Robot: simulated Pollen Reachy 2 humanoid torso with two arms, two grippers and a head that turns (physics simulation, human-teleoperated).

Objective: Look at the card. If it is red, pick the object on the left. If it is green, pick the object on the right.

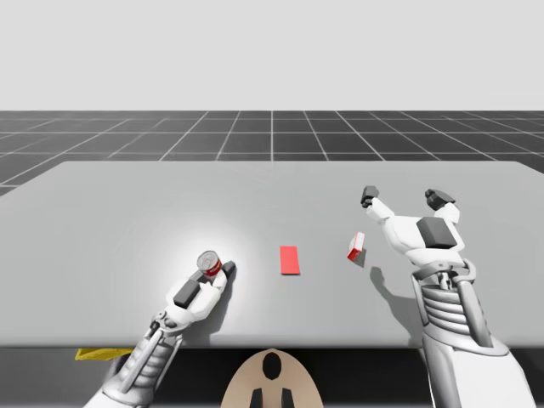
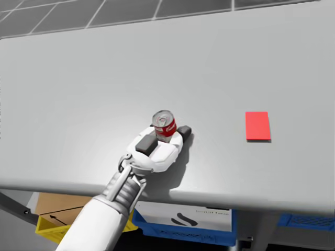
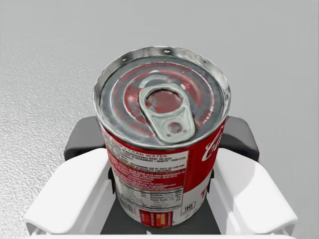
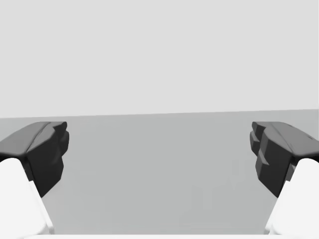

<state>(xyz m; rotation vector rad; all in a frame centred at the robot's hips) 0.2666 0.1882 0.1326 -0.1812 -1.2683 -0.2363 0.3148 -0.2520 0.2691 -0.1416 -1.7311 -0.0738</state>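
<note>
Left gripper clasps a cylindrical, metal-topped red can.

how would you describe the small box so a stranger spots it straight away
On the grey table, find the flat red card at the middle. To its right, near my open right claw, sits the small red and white box. Unlike the round red can on the left, it is flat-sided and nothing holds it.

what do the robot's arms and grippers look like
The left arm and right arm match: smooth white forearm shells, ribbed grey wrists with metal links, white rounded hands topped by a dark grey block. The left gripper and right gripper each have two white fingers ending in dark grey pads.
</note>
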